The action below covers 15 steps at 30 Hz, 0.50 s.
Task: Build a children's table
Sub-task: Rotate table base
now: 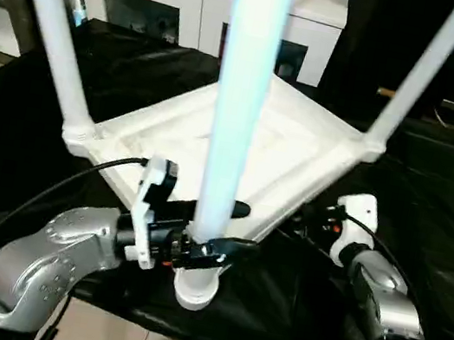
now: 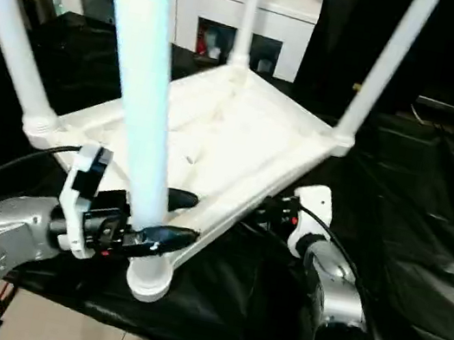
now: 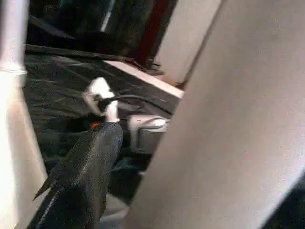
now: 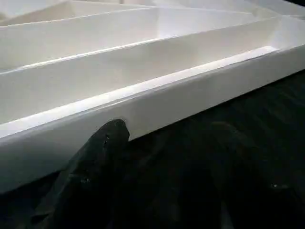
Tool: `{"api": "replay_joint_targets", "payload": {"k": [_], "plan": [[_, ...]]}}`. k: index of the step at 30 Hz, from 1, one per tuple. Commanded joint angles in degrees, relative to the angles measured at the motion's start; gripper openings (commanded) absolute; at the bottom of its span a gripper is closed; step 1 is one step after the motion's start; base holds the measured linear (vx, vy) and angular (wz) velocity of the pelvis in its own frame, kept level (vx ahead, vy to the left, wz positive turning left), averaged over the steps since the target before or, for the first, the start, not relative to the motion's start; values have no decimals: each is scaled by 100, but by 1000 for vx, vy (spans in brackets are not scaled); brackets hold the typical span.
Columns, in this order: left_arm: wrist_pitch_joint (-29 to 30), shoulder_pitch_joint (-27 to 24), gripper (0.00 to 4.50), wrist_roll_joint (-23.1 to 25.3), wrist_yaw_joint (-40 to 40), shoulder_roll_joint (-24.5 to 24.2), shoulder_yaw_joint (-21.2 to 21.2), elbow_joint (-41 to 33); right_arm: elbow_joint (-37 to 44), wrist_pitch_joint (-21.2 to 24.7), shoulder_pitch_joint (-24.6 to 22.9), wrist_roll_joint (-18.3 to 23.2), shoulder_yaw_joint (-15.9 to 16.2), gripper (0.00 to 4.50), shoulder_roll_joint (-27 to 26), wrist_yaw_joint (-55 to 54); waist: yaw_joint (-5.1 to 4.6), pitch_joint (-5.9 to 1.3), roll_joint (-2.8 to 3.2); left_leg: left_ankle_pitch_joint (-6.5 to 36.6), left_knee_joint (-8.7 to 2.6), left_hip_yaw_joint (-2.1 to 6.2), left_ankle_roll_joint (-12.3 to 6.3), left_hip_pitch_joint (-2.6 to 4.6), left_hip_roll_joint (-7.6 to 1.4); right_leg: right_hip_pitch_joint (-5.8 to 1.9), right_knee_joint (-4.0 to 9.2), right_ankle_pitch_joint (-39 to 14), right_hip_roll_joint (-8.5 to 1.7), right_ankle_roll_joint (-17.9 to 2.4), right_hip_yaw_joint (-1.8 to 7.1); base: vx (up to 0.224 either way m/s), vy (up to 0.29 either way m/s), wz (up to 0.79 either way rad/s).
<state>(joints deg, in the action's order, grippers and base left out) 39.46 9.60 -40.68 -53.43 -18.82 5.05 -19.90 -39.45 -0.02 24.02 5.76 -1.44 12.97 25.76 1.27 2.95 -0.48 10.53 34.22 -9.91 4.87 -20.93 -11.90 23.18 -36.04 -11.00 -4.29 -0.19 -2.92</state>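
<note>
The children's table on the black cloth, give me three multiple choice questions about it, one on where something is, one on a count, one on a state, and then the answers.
1. Where is the left gripper?
A. around the nearest leg just above its corner socket
B. on the white cabinet
C. flat on the black cloth, far from the table

2. How many legs stand up from the tabletop in the right eye view?
A. one
B. two
C. four

3. How does the tabletop lie?
A. ribbed underside up
B. smooth side up
C. on its edge against the cabinet

Answers:
1. A: its black fingers sit on either side of the nearest leg, close above the near corner socket.
2. C: a white tube rises from each corner.
3. A: the ribs face up and the legs point upward, while the right gripper is at the near edge.
</note>
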Motion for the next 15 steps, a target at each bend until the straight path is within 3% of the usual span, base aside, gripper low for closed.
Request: {"api": "replay_joint_targets", "payload": {"k": [1,10,15], "plan": [[143,201,378,-205,-25,76,217,-52,-64,32,258,-102,424,301,-193,493,31,-332,-32,1281,-385,-23,-56,-26,-31,-289,463,-1383,-214,-1025,195,0,0,0],[122,580,378,-65,6,316,375,214,-403,-150,616,-289,677,301,-336,824,-12,-343,-33,1134,-367,-28,-122,-19,-43,-301,447,-1162,-224,-1206,203,0,0,0],[-161,981,378,465,261,408,559,772,-578,-237,771,-334,632,301,-358,782,0,-352,-13,1106,-362,-28,-118,-2,-47,-306,453,-1107,-234,-1208,206,0,0,0]]}}
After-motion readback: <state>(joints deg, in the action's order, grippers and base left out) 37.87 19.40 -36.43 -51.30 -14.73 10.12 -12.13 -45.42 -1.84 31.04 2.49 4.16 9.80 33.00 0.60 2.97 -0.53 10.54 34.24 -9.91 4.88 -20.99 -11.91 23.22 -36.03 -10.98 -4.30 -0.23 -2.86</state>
